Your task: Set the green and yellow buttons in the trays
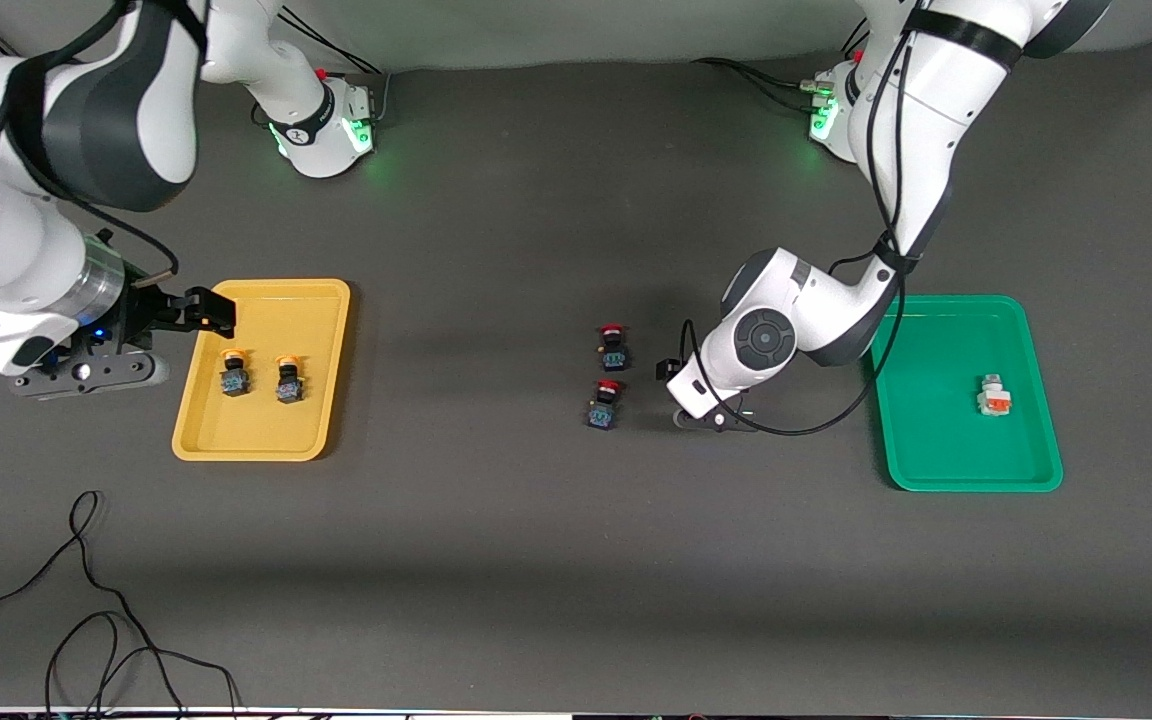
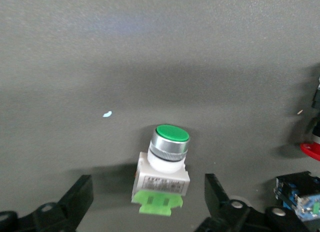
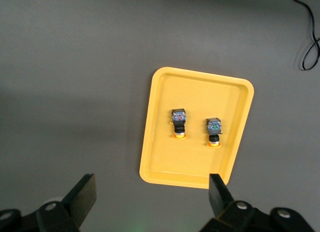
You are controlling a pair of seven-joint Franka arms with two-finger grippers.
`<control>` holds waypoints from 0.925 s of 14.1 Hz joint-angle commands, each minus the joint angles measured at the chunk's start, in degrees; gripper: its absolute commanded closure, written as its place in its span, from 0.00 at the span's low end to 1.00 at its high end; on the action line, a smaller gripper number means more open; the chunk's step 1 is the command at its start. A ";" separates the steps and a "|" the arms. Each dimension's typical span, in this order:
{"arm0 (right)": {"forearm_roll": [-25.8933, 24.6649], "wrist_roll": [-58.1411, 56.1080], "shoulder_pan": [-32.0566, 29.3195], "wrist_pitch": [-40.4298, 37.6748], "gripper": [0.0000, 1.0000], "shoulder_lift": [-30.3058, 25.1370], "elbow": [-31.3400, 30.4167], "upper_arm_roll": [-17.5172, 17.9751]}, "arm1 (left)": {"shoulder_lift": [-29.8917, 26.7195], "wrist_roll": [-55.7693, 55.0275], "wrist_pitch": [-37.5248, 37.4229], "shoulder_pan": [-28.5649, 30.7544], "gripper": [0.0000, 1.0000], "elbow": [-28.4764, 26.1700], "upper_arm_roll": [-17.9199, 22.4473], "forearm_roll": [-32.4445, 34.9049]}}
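A white-bodied button with a green cap (image 2: 165,162) stands on the dark table between the fingers of my left gripper (image 2: 147,188), which is open and clear of it on both sides. The left arm hides this button in the front view. The green tray (image 1: 936,470) holds a white button with an orange part (image 1: 994,397). Two yellow-capped black buttons (image 1: 233,373) (image 1: 288,379) lie in the yellow tray (image 1: 316,300). My right gripper (image 1: 208,312) hangs open and empty over that tray's edge toward the right arm's end.
Two red-capped black buttons (image 1: 614,347) (image 1: 605,403) stand mid-table, right beside the left arm's wrist. A black cable (image 1: 86,600) loops on the table near the front camera at the right arm's end.
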 commanded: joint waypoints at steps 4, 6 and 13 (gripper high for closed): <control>-12.75 8.25 -25.56 -0.96 0.00 -14.31 0.76 32.70 | -1.23 -3.05 2.43 -1.33 1.00 -0.81 0.92 2.14; -13.81 8.88 -32.68 -0.96 0.00 -15.72 0.50 40.44 | -2.45 -3.49 1.29 -0.89 1.00 -0.81 0.92 2.14; -16.89 8.96 -59.31 0.01 0.00 -20.38 -3.10 66.02 | -13.08 -2.27 -21.53 1.13 1.00 5.94 0.74 2.05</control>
